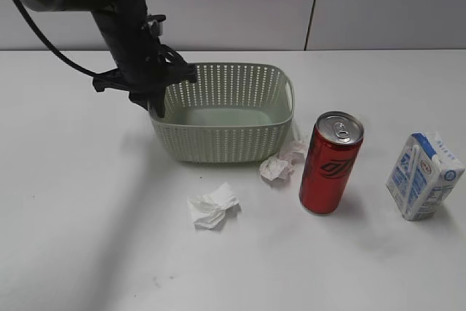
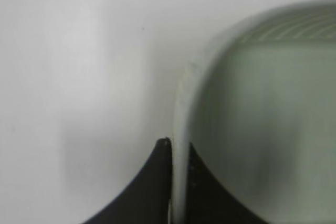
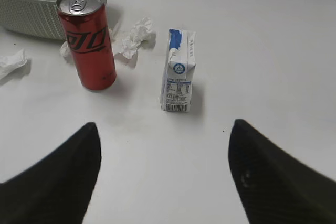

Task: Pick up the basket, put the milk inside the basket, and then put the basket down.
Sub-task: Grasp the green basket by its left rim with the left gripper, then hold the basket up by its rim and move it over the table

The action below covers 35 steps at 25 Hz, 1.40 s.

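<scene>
We observed the left end effector (image 2: 177, 182) clamped on the pale sage-green slotted plastic basket's (image 1: 226, 125) left rim, frame centre; right end effector (image 3: 163, 174) spread wide; white-and-blue milk carton (image 1: 424, 176) upright, far right.

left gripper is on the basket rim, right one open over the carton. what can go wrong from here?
1. The left gripper pinches only one corner of the basket rim, so the basket may tilt or slip when lifted.
2. The red can stands close beside the milk; the open right gripper could knock it over on approach.
3. Crumpled paper lies against the basket's front and may get dragged along.
</scene>
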### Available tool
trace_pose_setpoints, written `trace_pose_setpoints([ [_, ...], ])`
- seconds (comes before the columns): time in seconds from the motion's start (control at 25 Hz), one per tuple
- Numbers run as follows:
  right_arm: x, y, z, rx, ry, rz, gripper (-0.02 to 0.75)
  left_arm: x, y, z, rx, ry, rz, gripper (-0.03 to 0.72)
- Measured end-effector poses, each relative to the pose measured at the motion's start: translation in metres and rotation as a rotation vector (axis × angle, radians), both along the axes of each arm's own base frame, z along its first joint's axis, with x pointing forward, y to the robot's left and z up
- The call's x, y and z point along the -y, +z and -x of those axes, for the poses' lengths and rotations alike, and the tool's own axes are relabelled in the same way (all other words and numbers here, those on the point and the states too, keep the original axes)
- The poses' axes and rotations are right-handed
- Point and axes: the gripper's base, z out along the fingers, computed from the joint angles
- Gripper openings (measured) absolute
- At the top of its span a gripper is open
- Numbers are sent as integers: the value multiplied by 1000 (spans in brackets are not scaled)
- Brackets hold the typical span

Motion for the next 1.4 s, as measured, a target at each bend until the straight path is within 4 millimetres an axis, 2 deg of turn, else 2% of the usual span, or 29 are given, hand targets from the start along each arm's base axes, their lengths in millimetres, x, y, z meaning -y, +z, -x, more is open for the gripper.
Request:
trace_pose_setpoints([
  [0.16, 0, 0, 0, 0, -1, 0, 591, -3, 18, 3, 8, 46, 18, -1],
  [0.48, 0, 0, 0, 0, -1, 0, 591, -22, 77, 17, 44, 73, 17, -1],
  [0.8, 0, 0, 0, 0, -2, 2, 591, -34, 125, 48, 26, 66, 14, -1],
  [0.92, 0, 0, 0, 0, -3, 2, 591, -41, 138, 71, 36, 64, 28, -1],
  [1.08, 0, 0, 0, 0, -3, 3, 591, -56, 141, 107, 50, 109, 58, -1],
  [1.28, 0, 0, 0, 1, -4, 4, 591, -70, 114, 155, 96, 65, 11, -1],
  [1.4, 0, 0, 0, 1, -4, 4, 591, -76, 95, 178, 82, 64, -2, -1],
])
